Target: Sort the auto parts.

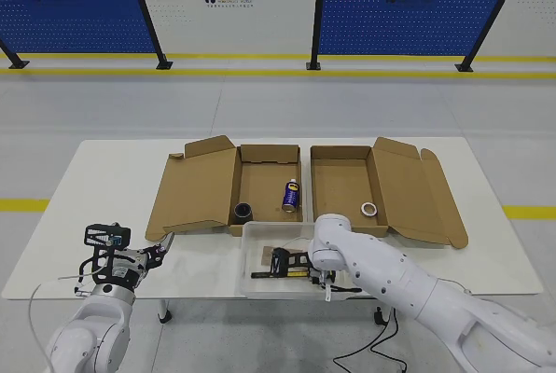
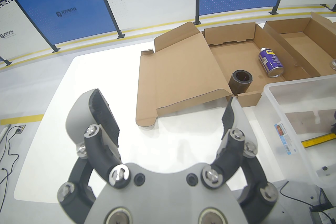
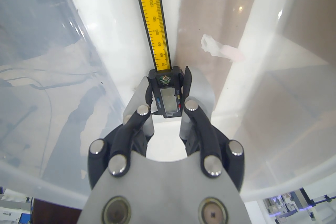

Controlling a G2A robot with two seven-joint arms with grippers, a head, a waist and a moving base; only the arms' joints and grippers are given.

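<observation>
The digital caliper (image 3: 157,33) sits inside the clear bin (image 3: 262,25). Its display head is clamped between the fingers (image 3: 187,83) of the right gripper (image 3: 168,80), one pad on each side, and the yellow scale runs out past them. The bin stands at the front edge of the desk (image 2: 92,72). The left gripper (image 2: 162,104) hovers over the desk beside the bin, fingers spread wide and holding nothing.

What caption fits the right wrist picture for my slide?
Right gripper, jaws shut on the caliper, inside the clear bin.
</observation>
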